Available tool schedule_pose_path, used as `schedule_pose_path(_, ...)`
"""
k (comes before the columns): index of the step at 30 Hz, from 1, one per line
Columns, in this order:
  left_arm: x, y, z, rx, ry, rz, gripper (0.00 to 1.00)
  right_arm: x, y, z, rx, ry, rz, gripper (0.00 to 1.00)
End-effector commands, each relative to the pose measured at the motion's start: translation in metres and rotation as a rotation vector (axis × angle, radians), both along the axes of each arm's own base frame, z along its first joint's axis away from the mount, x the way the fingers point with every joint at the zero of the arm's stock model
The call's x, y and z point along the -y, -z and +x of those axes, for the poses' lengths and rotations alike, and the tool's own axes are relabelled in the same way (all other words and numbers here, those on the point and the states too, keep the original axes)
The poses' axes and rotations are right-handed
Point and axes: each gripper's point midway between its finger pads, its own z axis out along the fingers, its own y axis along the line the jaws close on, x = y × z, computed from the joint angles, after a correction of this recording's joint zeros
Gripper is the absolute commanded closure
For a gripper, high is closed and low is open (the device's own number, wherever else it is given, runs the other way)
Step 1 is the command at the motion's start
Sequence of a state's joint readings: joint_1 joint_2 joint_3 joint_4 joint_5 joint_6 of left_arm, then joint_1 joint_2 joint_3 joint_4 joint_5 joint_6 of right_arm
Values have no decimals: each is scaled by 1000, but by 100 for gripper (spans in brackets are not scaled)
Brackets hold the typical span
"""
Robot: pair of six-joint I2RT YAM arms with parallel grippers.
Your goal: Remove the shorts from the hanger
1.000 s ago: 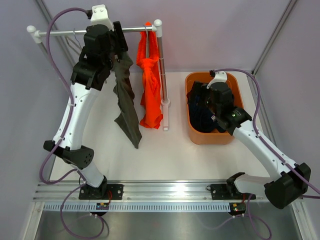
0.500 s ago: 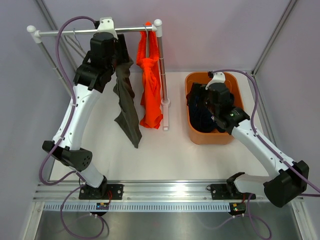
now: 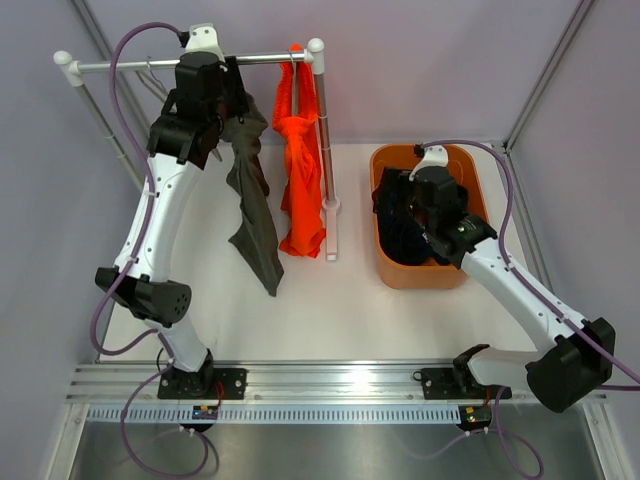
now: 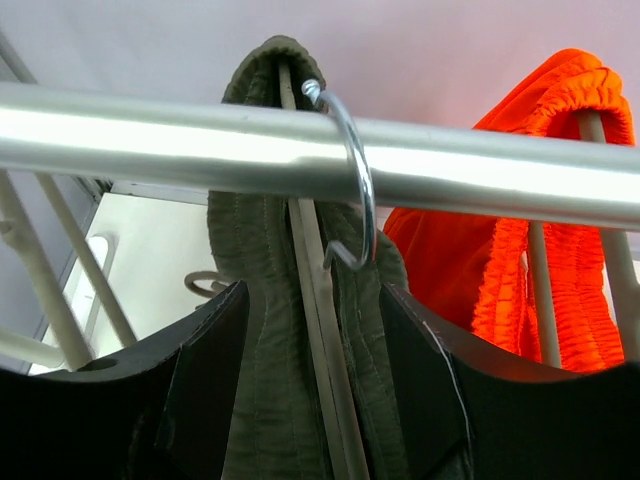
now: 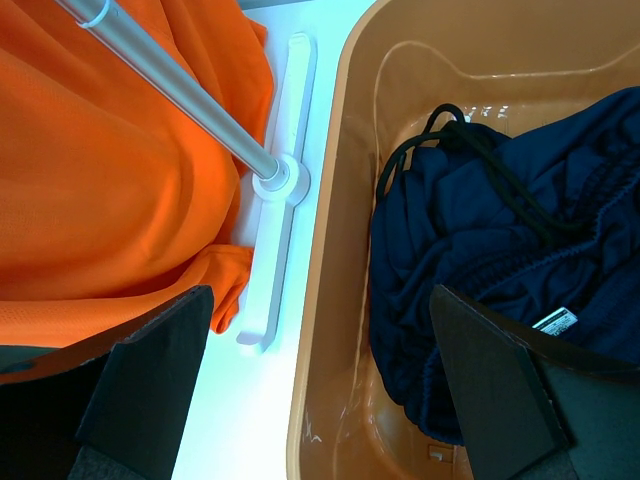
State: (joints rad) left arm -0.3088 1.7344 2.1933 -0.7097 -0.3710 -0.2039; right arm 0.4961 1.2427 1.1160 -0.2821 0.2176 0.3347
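Note:
The olive-grey shorts [image 3: 255, 215] hang from a wire hanger hook [image 4: 355, 190] on the rail [image 3: 130, 66]. My left gripper [image 3: 232, 92] is up at the rail. In the left wrist view it [image 4: 312, 340] is open, its jaws standing either side of the olive waistband [image 4: 260, 300]. The orange shorts [image 3: 302, 180] hang knotted at the rail's right end; they also show in both wrist views [image 4: 560, 200] [image 5: 100, 180]. The navy shorts [image 3: 405, 235] lie crumpled in the orange tub [image 3: 420, 277]. My right gripper [image 3: 400, 200] is open and empty over the tub's left wall [image 5: 350, 250].
The rack's right post [image 3: 322, 130] and its white foot [image 5: 280, 250] stand between the orange shorts and the tub. The rack's left post [image 3: 100, 110] stands at the far left. A black drawstring [image 5: 470, 150] lies on the navy shorts [image 5: 500, 280].
My left gripper has come down along the olive shorts to just under the rail. The right arm has barely moved. The shorts hang as before.

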Motion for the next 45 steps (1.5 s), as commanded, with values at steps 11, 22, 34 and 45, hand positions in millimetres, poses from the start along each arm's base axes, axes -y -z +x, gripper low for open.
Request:
schedule_pose_path(11, 8, -15, 5, 37, 57, -24, 69, -2, -7, 7, 27, 6, 6, 0)
schedule_pose_path(22, 0, -38, -13, 82, 63, 4, 100, -3, -8, 6, 28, -1, 9, 1)
schedule_pose_path(34, -14, -115, -61, 293, 112, 13, 100, -6, -13, 8, 36, -11, 19, 0)
schedule_pose_path(45, -2, -78, -85, 130, 231, -9, 100, -7, -19, 8, 44, -17, 24, 1)
